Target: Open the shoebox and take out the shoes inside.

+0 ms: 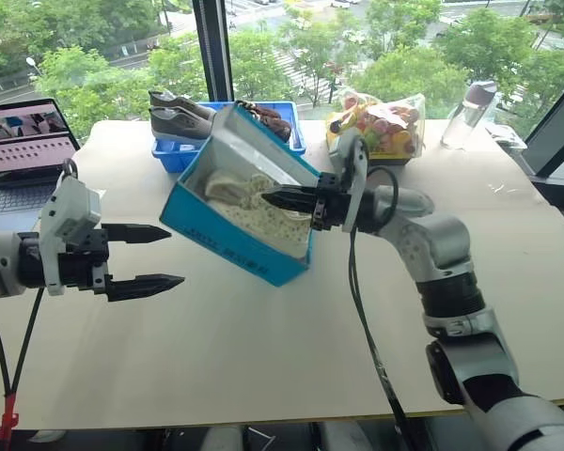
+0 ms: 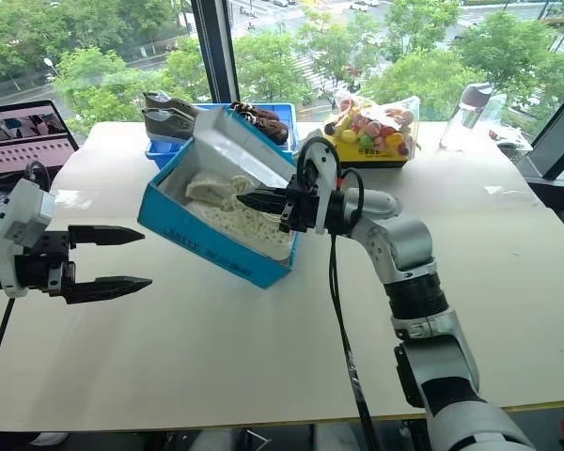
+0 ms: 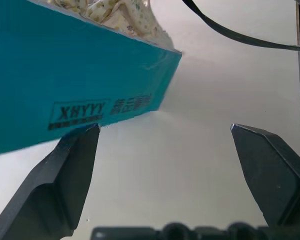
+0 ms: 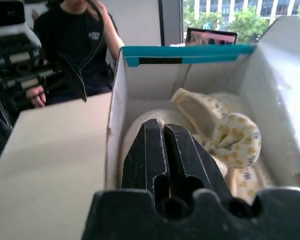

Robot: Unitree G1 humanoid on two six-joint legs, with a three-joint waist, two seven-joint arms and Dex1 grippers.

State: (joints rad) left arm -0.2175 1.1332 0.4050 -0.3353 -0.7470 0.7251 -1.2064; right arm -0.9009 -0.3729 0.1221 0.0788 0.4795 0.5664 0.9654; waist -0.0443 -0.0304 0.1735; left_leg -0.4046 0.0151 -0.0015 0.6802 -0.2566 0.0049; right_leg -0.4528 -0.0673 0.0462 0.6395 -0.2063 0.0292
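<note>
Black fingers of the left gripper stand spread wide apart well above the table, nearest to us, gripping nothing; we note them short of the shoebox, with bare tabletop between. In the left wrist view one fingertip lines up beside the box's lettered side, and we cannot tell whether it touches.

The bright blue shoebox is tilted mid-table with its lid raised towards the window. Inside we see patterned cream wrapping paper and a cream-white shoe partly showing.

The right gripper reaches level over the box's open top, its fingers pressed together. We cannot tell whether they pinch the paper.

Farther back stand a blue bin holding grey sneakers, a bag of fruit, a bottle and a laptop.
</note>
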